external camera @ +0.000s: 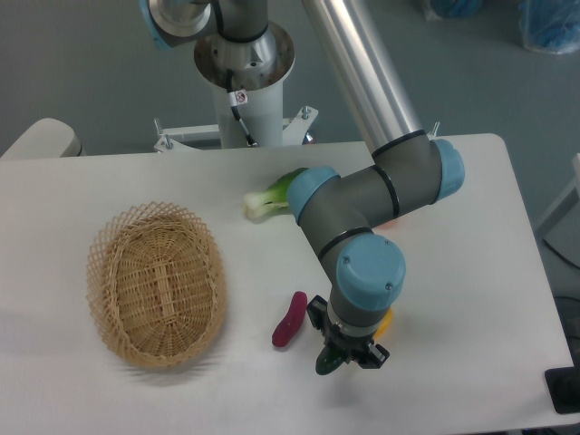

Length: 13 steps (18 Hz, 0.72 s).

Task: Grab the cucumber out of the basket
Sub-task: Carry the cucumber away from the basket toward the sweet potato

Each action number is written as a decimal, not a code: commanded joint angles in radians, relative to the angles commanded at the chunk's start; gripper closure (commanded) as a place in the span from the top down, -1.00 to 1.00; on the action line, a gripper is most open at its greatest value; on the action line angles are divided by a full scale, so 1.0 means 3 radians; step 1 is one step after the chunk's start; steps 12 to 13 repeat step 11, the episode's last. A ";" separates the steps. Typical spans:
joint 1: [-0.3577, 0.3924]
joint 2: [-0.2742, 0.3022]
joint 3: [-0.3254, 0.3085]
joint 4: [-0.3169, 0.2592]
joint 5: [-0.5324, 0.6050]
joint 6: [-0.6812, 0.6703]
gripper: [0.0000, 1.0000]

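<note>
The woven wicker basket (159,285) lies at the left of the white table with nothing in it. My gripper (343,355) points straight down near the table's front edge, well to the right of the basket. It is shut on the dark green cucumber (329,362), whose end pokes out below the fingers. The arm's blue wrist hides most of the gripper and of the cucumber.
A purple sweet potato (289,319) lies just left of the gripper. A yellow object (384,320) peeks out from behind the wrist on the right. A bok choy (270,197) lies behind the elbow, and an orange thing (391,220) is mostly hidden by the arm.
</note>
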 joint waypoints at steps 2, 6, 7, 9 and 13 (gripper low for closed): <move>0.0005 -0.0015 0.0036 -0.0005 0.0000 0.0077 -0.70; 0.0015 -0.0031 0.0041 0.0005 0.0005 0.0195 -0.70; 0.0015 -0.0031 0.0041 0.0005 0.0005 0.0200 -0.70; 0.0020 -0.0031 0.0046 0.0005 0.0005 0.0200 -0.70; 0.0026 -0.0031 0.0041 0.0010 0.0005 0.0205 -0.70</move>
